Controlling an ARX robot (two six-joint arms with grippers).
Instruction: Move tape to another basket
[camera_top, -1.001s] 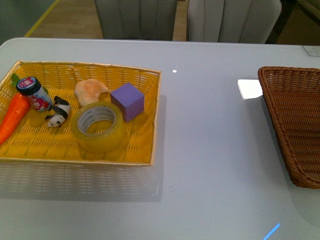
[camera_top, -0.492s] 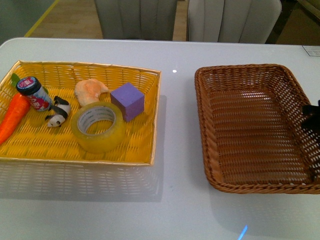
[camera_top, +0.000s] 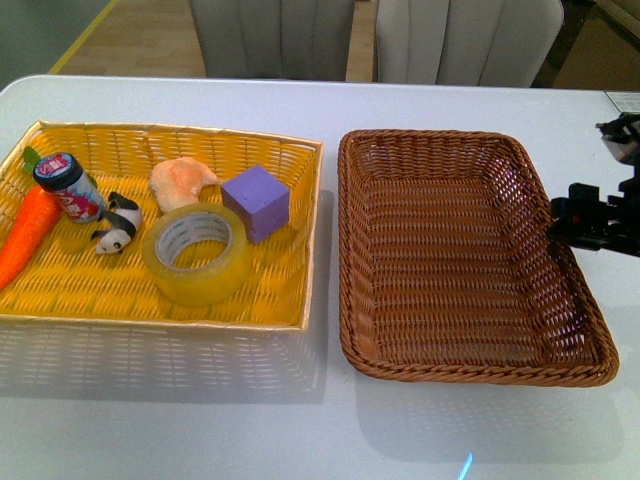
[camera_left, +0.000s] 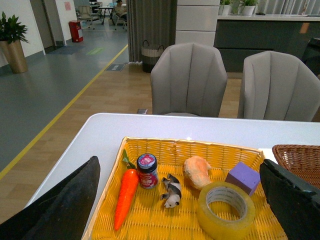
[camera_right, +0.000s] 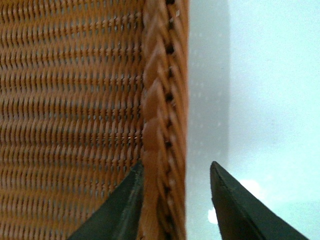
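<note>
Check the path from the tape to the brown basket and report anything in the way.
Only basket walls: the right wall of the yellow basket and the left rim of the brown basket, so the tape must be lifted over both. The purple cube sits beside the tape, off the direct line.

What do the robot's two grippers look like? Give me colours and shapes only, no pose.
The left gripper has two broad, matte black fingers, wedge-shaped and narrowing to rounded tips. The right gripper has dark, slimmer fingers that taper to points and are ridged on their faces. From the front its body reads as black, blocky hardware, with a pale part behind it. No markings are visible.
</note>
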